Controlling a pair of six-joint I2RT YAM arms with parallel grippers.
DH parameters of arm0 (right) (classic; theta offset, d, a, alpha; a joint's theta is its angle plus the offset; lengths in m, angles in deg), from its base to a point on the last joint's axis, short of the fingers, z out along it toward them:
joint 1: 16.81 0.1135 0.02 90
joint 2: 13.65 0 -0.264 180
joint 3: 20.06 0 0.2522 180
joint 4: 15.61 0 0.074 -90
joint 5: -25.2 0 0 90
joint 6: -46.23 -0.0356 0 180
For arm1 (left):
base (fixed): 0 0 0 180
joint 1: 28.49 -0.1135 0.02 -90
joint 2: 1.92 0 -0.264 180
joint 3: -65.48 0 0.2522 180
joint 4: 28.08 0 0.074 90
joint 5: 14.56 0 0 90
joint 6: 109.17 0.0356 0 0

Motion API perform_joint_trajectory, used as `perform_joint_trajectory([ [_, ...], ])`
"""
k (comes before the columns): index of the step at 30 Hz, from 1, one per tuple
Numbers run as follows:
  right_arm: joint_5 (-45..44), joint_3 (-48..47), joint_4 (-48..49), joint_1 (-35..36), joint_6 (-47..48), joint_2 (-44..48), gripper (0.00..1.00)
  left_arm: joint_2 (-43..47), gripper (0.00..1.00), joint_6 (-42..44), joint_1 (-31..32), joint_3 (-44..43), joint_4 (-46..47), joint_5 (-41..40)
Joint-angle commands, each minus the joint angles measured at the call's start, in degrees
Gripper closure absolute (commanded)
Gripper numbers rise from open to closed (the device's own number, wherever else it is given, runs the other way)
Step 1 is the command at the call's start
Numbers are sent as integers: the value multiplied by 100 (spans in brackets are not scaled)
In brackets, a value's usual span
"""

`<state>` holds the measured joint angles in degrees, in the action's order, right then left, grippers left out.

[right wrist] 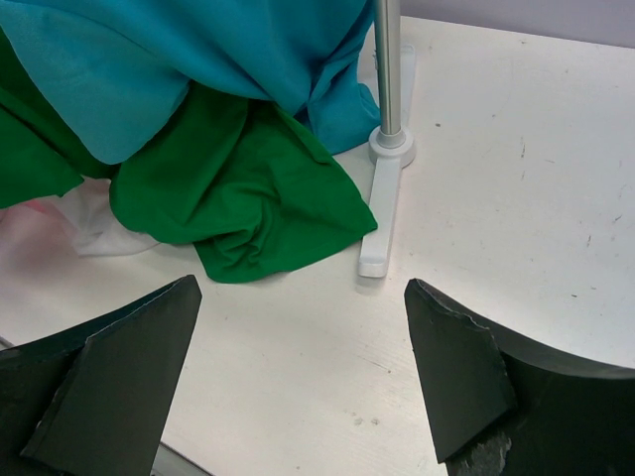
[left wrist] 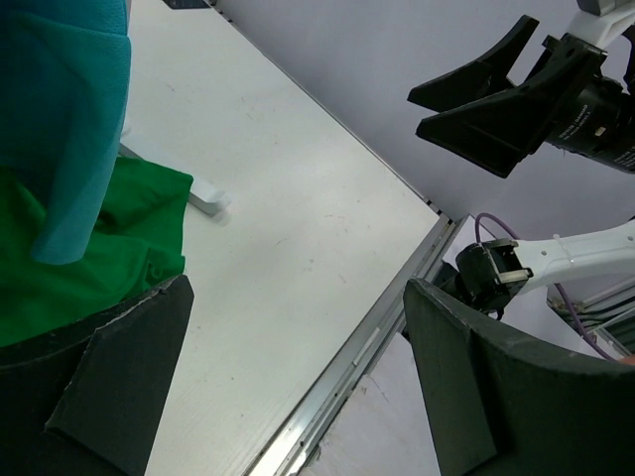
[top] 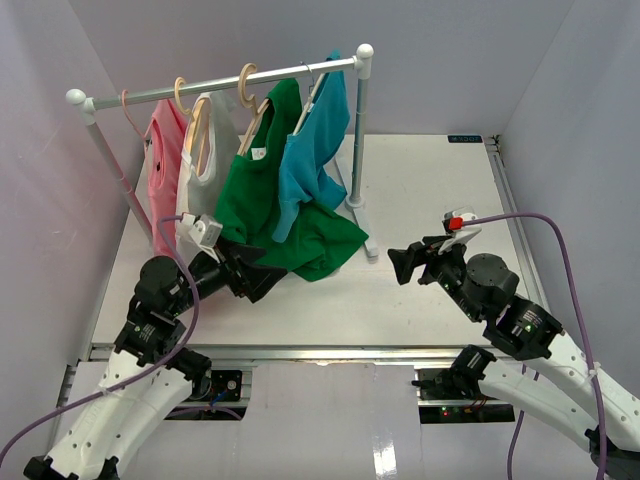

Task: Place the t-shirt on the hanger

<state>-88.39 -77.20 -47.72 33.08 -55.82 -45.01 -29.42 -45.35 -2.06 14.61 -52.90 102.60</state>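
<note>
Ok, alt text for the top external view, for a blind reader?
The green t-shirt hangs on the beige hanger on a rail, between a white shirt and a teal t-shirt, hem pooled on the table. Both grippers are open and empty: left gripper beside the hem, right gripper apart.

The top camera looks down from behind the arms over the whole surface (top: 430, 190). Both wrist cameras sit low and close, sharing the green t-shirt (right wrist: 248, 188) and rack foot (right wrist: 378, 223).

White table (top: 440, 190), a rack foot (right wrist: 377, 228) and the crumpled hem of the green t-shirt (right wrist: 248, 198) directly on it
</note>
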Motion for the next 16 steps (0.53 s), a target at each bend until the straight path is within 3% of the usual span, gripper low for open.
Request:
perform_joint_trajectory([
  [1, -10, 10, 144, 11, -7, 25, 10, 302, 2, -61, 30, 191, 39, -315],
  [16, 240, 67, 244, 3, 72, 50, 10, 403, 2, 166, 30, 318, -266, -220],
])
